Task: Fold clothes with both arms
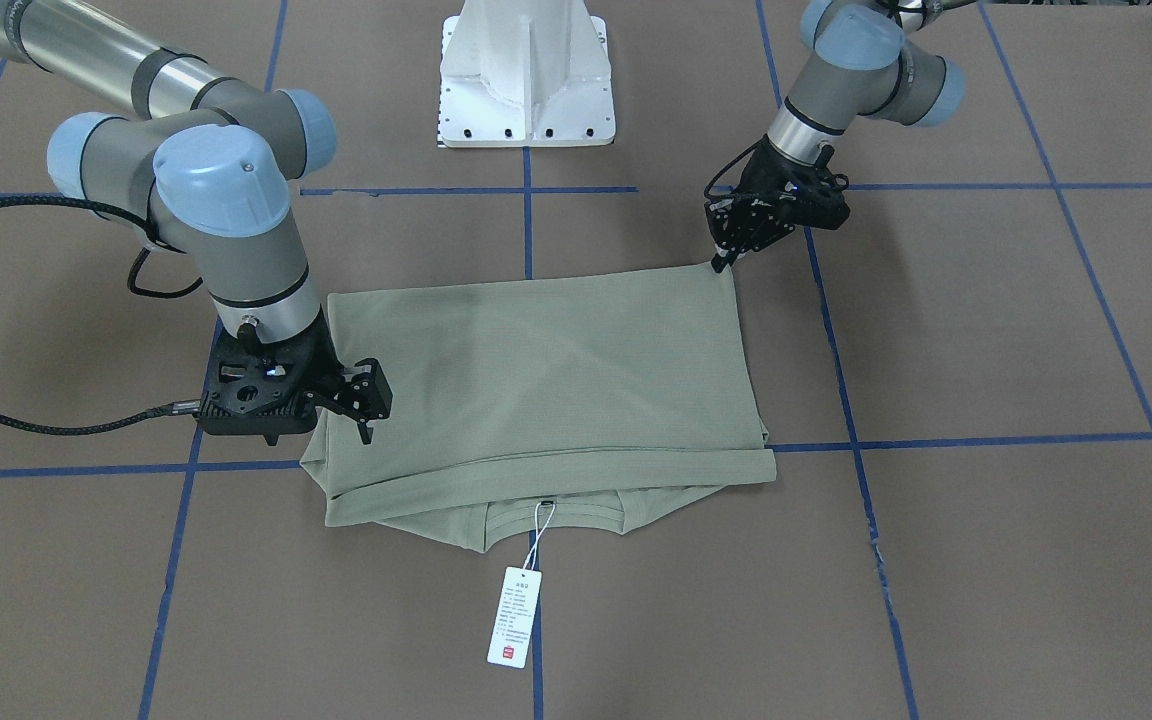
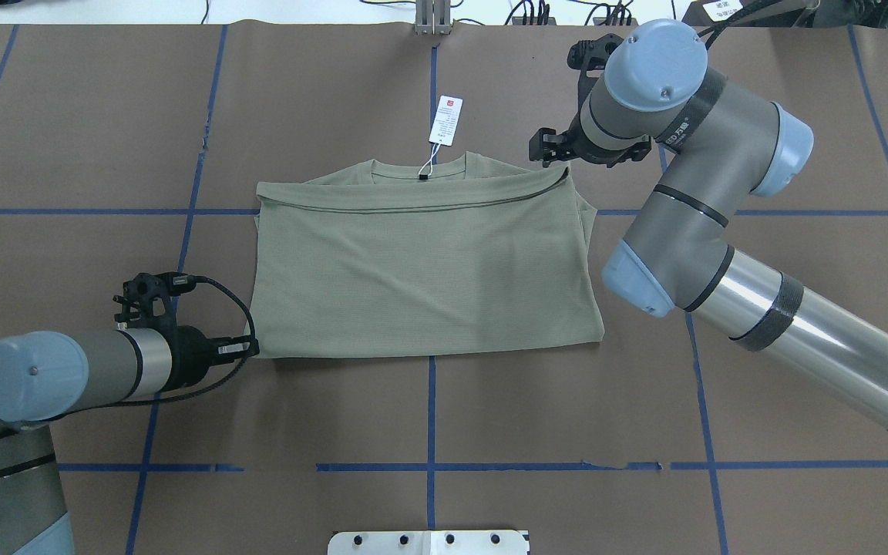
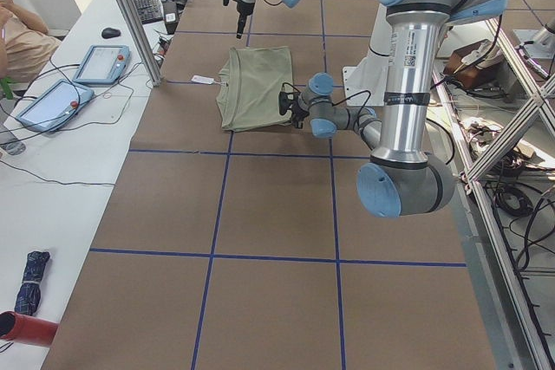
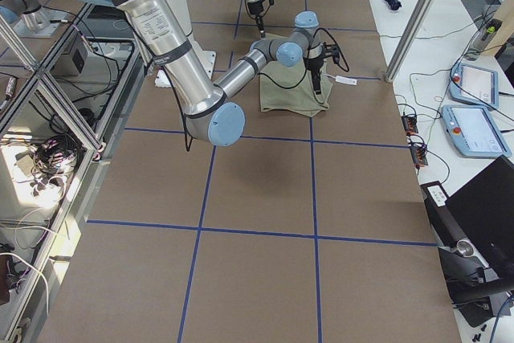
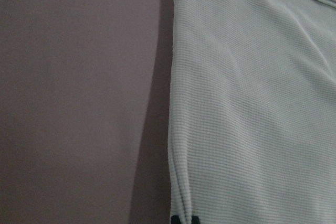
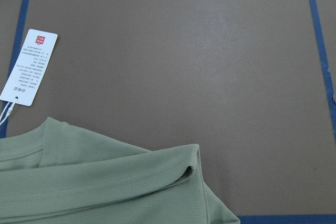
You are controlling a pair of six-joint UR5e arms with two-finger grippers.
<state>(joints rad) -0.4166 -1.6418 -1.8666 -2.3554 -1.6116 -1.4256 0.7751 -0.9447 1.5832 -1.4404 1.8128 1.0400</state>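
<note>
At left jaws, shirt corner (touching)

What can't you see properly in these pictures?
- Shirt sleeves: tucked under the folded body in every view.
- Hang tag print: too small to read.
- Left gripper: the left wrist view's bottom edge cuts off all but its fingers' tips.
- Right gripper: its fingers lie outside its own wrist view.

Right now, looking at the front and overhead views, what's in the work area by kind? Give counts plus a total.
shirt: 1
hang tag: 1
robot arms: 2 (left arm, right arm)
white pedestal base: 1
total: 5
</note>
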